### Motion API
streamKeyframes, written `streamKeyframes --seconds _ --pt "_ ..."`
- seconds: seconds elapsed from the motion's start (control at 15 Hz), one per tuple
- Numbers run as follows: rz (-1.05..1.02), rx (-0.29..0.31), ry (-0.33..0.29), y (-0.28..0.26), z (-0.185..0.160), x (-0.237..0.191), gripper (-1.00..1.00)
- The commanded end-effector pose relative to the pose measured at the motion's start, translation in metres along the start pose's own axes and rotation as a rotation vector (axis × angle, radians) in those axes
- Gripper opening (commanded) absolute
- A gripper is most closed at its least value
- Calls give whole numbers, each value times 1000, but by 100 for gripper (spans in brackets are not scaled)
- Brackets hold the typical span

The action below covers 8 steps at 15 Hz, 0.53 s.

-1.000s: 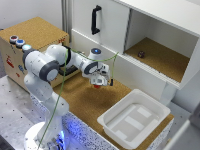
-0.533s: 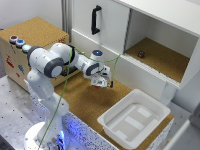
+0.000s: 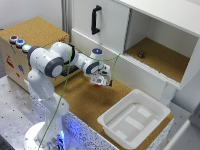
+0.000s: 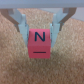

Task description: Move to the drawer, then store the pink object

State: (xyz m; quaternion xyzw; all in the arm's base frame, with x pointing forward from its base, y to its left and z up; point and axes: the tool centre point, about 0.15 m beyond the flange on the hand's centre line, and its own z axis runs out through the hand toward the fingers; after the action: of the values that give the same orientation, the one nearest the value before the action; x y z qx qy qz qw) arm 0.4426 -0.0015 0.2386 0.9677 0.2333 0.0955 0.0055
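One arm, mine, reaches over the cork floor (image 3: 85, 102) beside the white tub (image 3: 132, 122). My gripper (image 3: 101, 81) hangs just short of the tub, fingers (image 4: 22, 23) clamped on the pink object (image 4: 40, 43), a cube marked N.

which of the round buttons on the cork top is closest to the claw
The lowest button on the wooden box. The other buttons sit farther off on the wooden box.

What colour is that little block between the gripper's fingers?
Pink, with a dark "N" and a line on it; the wrist view shows it best.
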Motion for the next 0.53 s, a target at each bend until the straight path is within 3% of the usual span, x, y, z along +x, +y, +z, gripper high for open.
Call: streamKeyframes --seconds 0.0,0.47 --pt "31 -61 -16 -20 -87 15 -100" --pt "-156 -58 57 -69 -190 73 -100"
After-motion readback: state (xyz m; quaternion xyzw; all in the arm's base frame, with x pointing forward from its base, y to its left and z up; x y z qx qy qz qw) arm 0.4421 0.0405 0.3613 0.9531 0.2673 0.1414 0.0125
